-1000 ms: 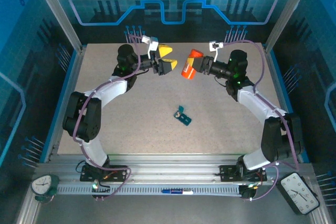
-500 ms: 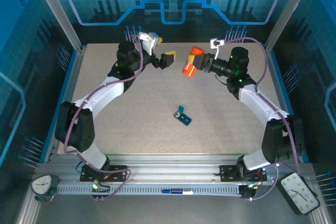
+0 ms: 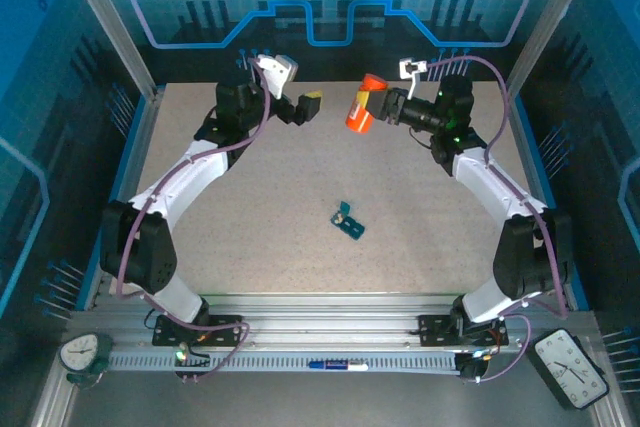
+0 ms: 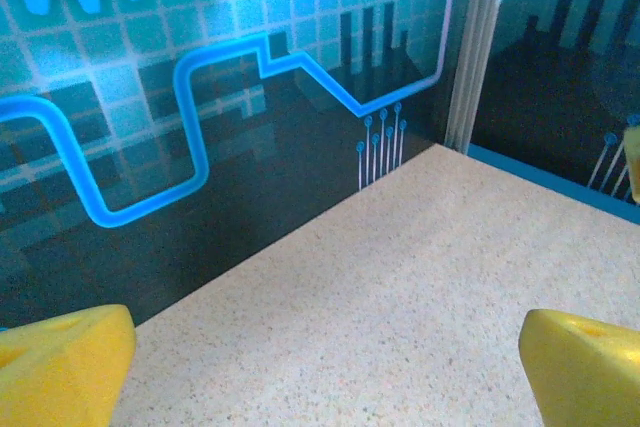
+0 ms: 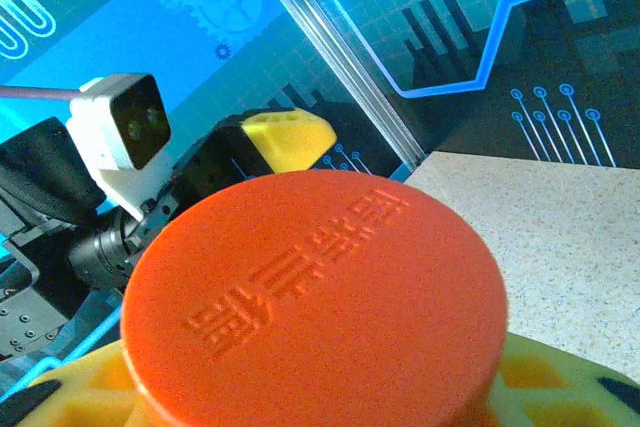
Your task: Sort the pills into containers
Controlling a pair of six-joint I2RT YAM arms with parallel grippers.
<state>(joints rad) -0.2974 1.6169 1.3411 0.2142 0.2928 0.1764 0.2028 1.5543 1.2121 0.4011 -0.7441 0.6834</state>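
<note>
Right gripper (image 3: pixel 381 107) clamps the orange bottle (image 3: pixel 361 113) raised over the table (image 3: pixel 200 237) back edge, cap facing up and back; the left gripper (image 3: pixel 304 107) gapes wide and empty, probably for uncapping; teal pill box (image 3: pixel 349 223) lies mid-table, well apart from both.

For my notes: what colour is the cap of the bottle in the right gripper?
The cap is orange, with raised lettering; the right wrist view shows it best.

embossed characters on orange cap (image 5: pixel 315 297), illegible
</note>
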